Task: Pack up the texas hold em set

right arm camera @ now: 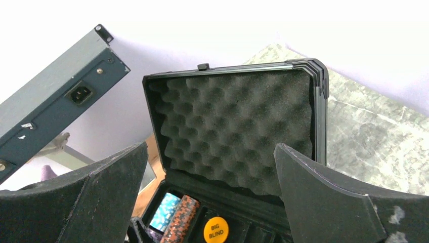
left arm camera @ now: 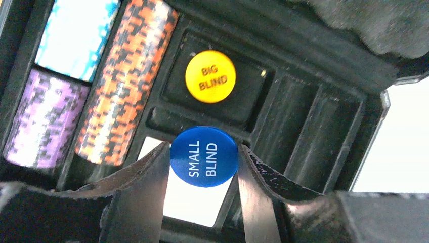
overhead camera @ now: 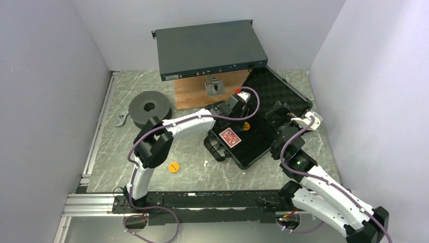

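Matt black plastic case [overhead camera: 255, 147], lid lined with soft egg-crate foam [right arm camera: 232, 131]. Blue disc [left arm camera: 204, 156] smooth, slightly glossy plastic. Left fingers [left arm camera: 141, 187] matt black, scuffed. Box [overhead camera: 207, 48] matt painted metal; board [overhead camera: 195, 93] wood-grained. Tabletop [overhead camera: 192, 152] marbled, stone-look.

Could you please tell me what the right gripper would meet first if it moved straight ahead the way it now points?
Most likely the egg-crate foam lining of the raised case lid, which fills the view between the fingers of the open right gripper. How far off it is remains unclear.
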You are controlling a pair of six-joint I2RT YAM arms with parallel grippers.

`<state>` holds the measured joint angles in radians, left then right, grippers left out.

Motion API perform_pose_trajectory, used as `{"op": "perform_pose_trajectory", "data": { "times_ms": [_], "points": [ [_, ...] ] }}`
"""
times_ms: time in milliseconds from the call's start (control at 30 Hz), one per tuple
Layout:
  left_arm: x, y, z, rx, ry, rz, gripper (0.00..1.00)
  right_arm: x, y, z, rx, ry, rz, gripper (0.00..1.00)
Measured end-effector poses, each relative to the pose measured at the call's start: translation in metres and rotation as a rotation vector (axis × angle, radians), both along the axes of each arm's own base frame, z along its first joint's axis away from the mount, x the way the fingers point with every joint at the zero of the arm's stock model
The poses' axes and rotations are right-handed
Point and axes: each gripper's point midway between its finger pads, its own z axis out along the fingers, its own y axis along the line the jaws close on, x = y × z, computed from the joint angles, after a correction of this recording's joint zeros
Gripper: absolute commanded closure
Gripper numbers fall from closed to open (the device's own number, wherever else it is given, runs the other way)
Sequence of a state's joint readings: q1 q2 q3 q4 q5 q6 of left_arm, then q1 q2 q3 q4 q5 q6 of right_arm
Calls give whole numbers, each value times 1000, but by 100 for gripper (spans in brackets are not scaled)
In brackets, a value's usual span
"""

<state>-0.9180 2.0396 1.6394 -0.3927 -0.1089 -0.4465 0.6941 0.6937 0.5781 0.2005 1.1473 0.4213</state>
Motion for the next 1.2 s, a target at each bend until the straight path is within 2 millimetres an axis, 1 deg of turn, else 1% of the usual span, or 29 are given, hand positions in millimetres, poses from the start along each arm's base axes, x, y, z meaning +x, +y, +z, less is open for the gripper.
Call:
{"op": "perform_pose_trajectory", "data": {
  "times_ms": [133,200,400,500,600,667,767,833,900,933,1000,1100,1200],
  "points": [
    [9,-19,4,-48,-19,-22,87,0,0,0,-2,-5,0,0],
    [12,-26,2,-63,-26,-30,87,1,1,-1,-7,1,0,0],
    [17,-37,-10,-76,-22,-47,87,4,3,-6,-28,21,2,0],
    [18,-41,-16,-75,-17,-54,82,3,2,-6,-34,22,2,0],
    [19,-42,-19,-74,-15,-58,71,3,2,-5,-38,24,2,0],
    [20,-44,-18,-83,-20,-60,61,3,2,-5,-40,24,2,0],
    [21,-47,-15,-98,-30,-63,41,4,3,-4,-42,21,6,0],
    [23,-50,-12,-110,-38,-64,30,4,4,-3,-43,18,11,0],
    [24,-51,-11,-113,-46,-67,16,4,4,-3,-45,17,17,0],
    [24,-51,-10,-113,-50,-70,13,5,5,-3,-47,17,19,0],
    [25,-52,-10,-116,-55,-72,10,5,6,-2,-47,15,23,0],
    [26,-53,-9,-126,-63,-71,9,6,6,-2,-51,15,25,0],
    [25,-52,-15,-125,-62,-72,9,6,7,-2,-57,17,26,0]
  ]
}}
